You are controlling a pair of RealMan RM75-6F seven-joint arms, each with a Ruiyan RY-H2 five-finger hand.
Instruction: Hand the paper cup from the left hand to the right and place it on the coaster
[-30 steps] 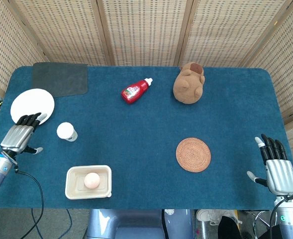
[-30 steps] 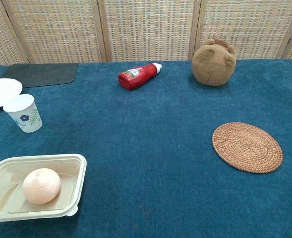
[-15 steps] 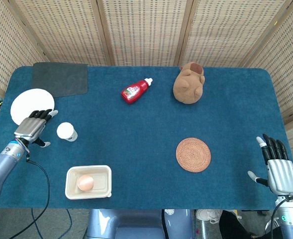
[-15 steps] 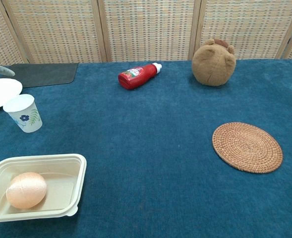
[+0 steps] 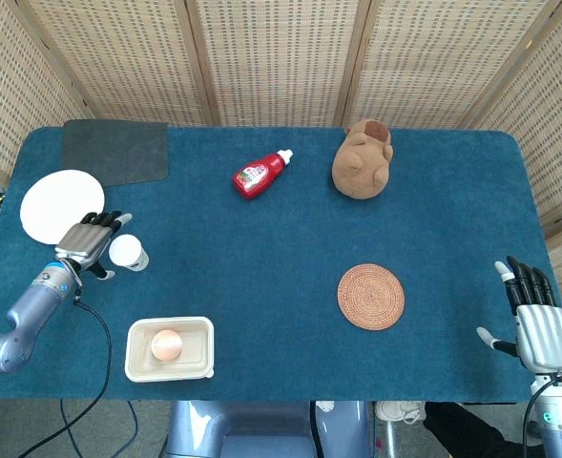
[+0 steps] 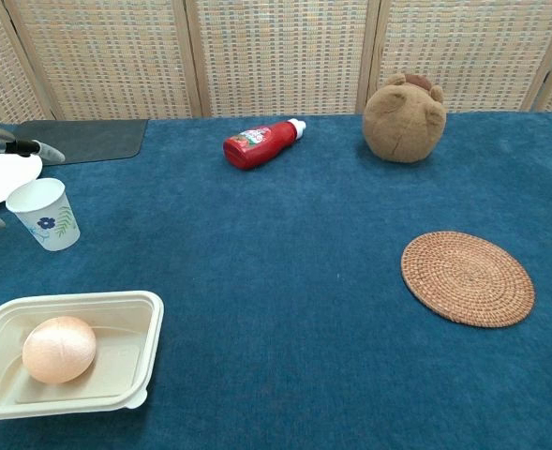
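A white paper cup with a flower print stands upright on the blue cloth at the left. My left hand is just left of it, fingers spread and open, close to the cup but not gripping it; in the chest view only its fingertips show at the left edge. The round woven coaster lies bare at the right. My right hand hovers open at the table's right front corner, far from both.
A takeaway tray holding a peach-coloured ball sits at the front left. A white plate, dark mat, red ketchup bottle and brown plush toy lie along the back.
My left hand has moved right, from near the plate up to the cup's side. The ball rolled about in the tray. The right hand stayed nearly still.
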